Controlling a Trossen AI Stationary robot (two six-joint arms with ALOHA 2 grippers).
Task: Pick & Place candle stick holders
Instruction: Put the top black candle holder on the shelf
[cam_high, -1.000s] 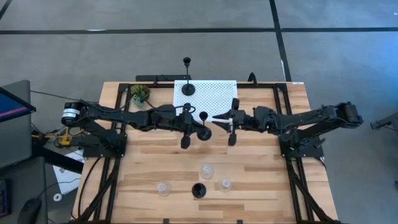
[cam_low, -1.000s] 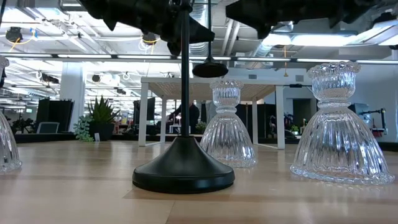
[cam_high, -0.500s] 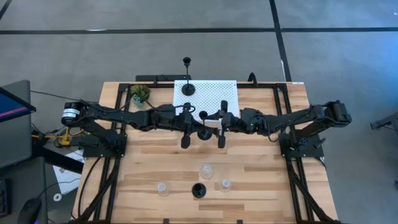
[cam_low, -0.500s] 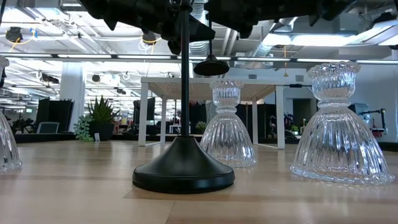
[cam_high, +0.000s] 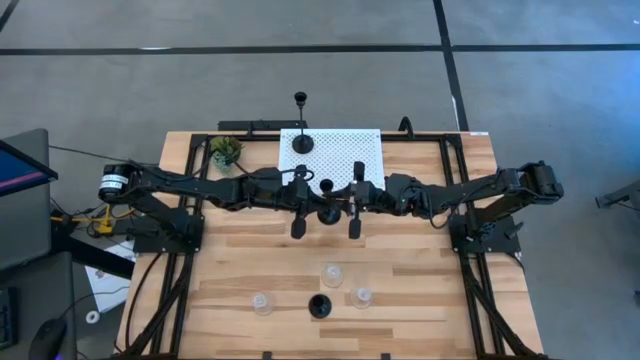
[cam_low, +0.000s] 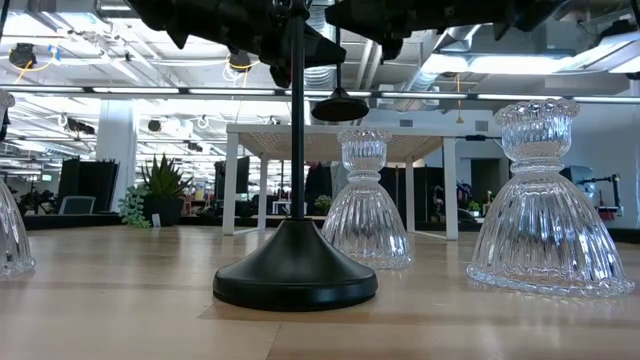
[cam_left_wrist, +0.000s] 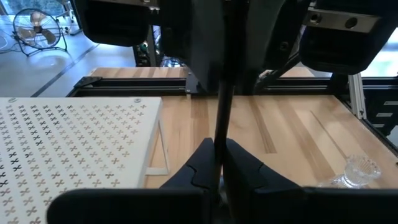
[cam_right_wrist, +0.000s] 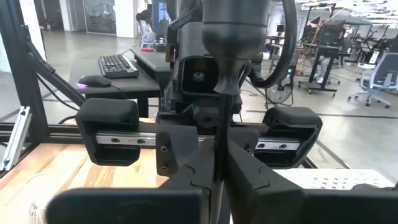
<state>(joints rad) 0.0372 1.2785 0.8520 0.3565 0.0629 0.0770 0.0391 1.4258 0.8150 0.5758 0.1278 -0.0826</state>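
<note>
Since the earlier frames the right gripper (cam_high: 353, 203) has advanced from 3 o'clock and pinched the stem of the black holder (cam_high: 327, 201) held aloft at table centre, which the left gripper (cam_high: 300, 205) also pinches. One black candle stick holder (cam_high: 302, 138) stands on the white perforated rack (cam_high: 350, 152) at 12 o'clock. At 6 o'clock wait three glass holders (cam_high: 333, 274) and another black one (cam_high: 320, 305).

A wooden surface (cam_high: 250, 260) carries a white perforated rack (cam_high: 345, 150), a small potted plant (cam_high: 226, 150), three glass holders (cam_high: 332, 274) and a black holder (cam_high: 320, 305).
</note>
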